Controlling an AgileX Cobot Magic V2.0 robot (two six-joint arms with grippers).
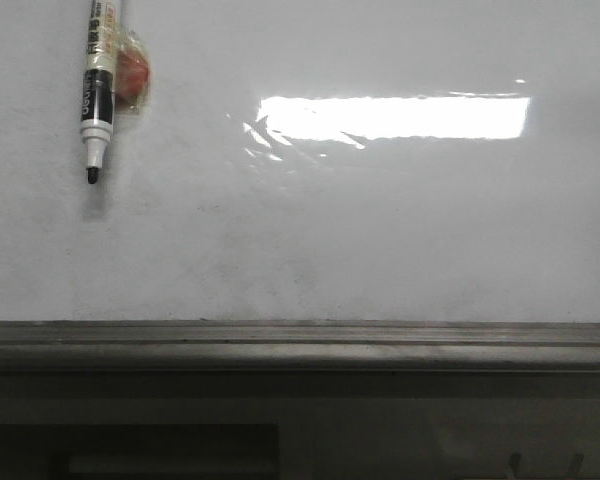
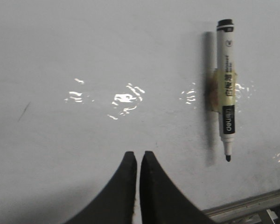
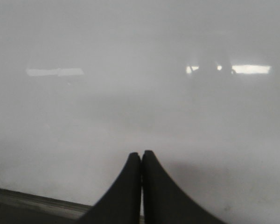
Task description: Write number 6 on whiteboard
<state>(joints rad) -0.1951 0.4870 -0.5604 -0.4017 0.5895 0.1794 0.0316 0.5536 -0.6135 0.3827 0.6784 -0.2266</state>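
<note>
The whiteboard (image 1: 380, 240) bears no 6; a marker pen (image 1: 100, 90) lies at 10 o'clock. Left gripper (image 2: 138, 158) and right gripper (image 3: 141, 156) hover, jaws together.

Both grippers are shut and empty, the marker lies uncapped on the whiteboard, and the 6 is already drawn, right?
Not quite: no 6 is drawn. The front view shows the whiteboard bare of any stroke. The marker does lie uncapped, and the left gripper and right gripper are shut, empty.
</note>
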